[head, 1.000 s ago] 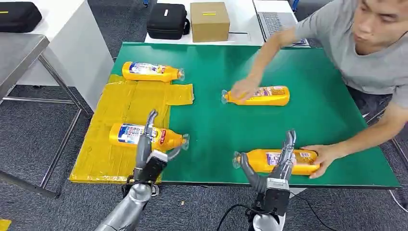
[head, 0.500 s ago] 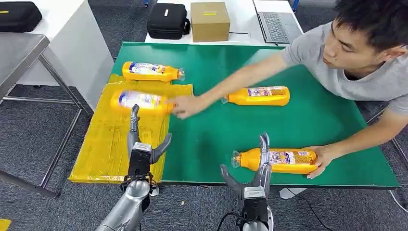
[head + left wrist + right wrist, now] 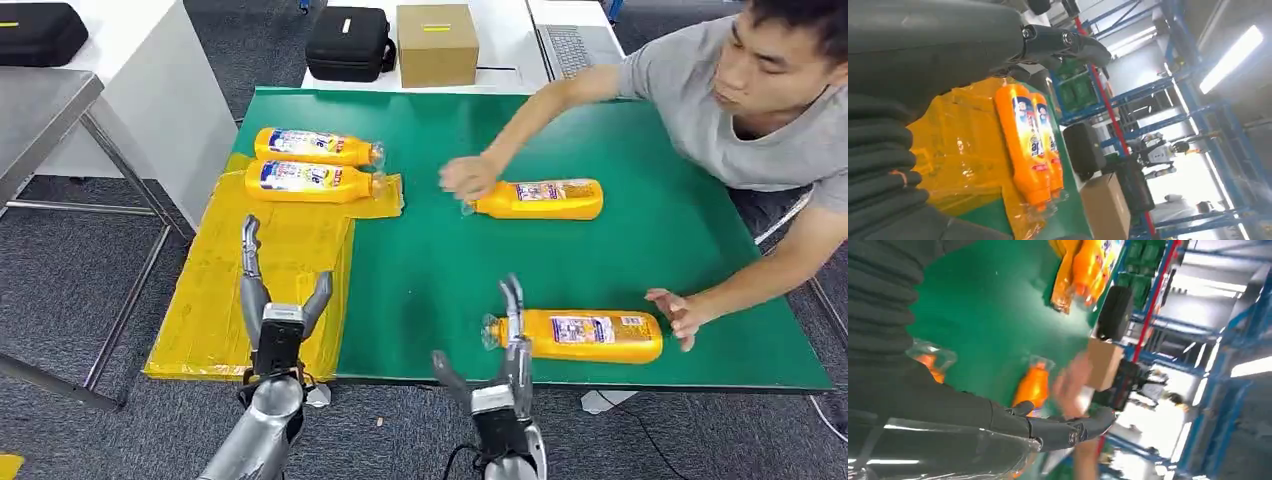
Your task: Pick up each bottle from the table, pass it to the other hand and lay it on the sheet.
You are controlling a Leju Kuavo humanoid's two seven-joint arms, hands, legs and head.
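Note:
Two orange bottles lie side by side at the far end of the yellow sheet (image 3: 250,290): one (image 3: 315,147) at the back, one (image 3: 308,181) just in front; both bottles (image 3: 1030,142) appear in the left wrist view. A third bottle (image 3: 540,199) lies mid-table and a fourth (image 3: 580,335) near the front edge. My left hand (image 3: 275,310) is open above the sheet's near part, holding nothing. My right hand (image 3: 500,375) is open at the front edge, just left of the fourth bottle's cap (image 3: 930,360).
A person leans in from the right: one hand (image 3: 468,177) hovers by the third bottle's cap, the other (image 3: 678,315) sits by the fourth bottle's base. A cardboard box (image 3: 436,45), black cases (image 3: 348,42) and a laptop (image 3: 575,45) stand behind the green table (image 3: 440,270).
The person moved a bottle from the sheet's near part up beside the far one, then drew that hand back. Both my hands have moved to the left.

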